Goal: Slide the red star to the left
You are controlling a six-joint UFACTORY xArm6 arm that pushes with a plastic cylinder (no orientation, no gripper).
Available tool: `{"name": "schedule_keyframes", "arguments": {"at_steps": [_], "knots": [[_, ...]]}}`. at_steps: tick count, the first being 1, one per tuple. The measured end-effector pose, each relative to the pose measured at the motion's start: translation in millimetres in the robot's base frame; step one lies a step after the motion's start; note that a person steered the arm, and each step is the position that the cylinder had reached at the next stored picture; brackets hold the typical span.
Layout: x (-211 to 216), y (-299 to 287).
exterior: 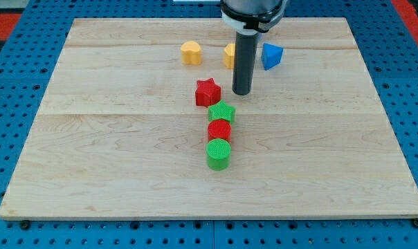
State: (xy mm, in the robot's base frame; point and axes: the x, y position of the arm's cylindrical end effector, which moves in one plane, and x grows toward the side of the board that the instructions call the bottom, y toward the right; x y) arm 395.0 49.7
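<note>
The red star [207,92] lies near the middle of the wooden board [112,138]. My tip [241,93] rests on the board just to the star's right, a small gap apart. A green star [222,111] touches the red star's lower right corner. Below it, in a line, sit a red round block [219,130] and a green cylinder [218,153].
A yellow heart-shaped block [190,52] sits toward the view's top, left of the rod. A second yellow block [229,55] is partly hidden behind the rod. A blue block [272,56] sits right of the rod. Blue pegboard surrounds the board.
</note>
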Motion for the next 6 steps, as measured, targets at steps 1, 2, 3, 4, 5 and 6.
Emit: {"name": "schedule_keyframes", "arguments": {"at_steps": [1, 2, 3, 4, 5, 6], "knots": [[2.4, -9.7], [5.4, -29.2], [6.4, -62.5], [5.8, -86.5], [8.1, -78.1], [40.7, -55.4]]}}
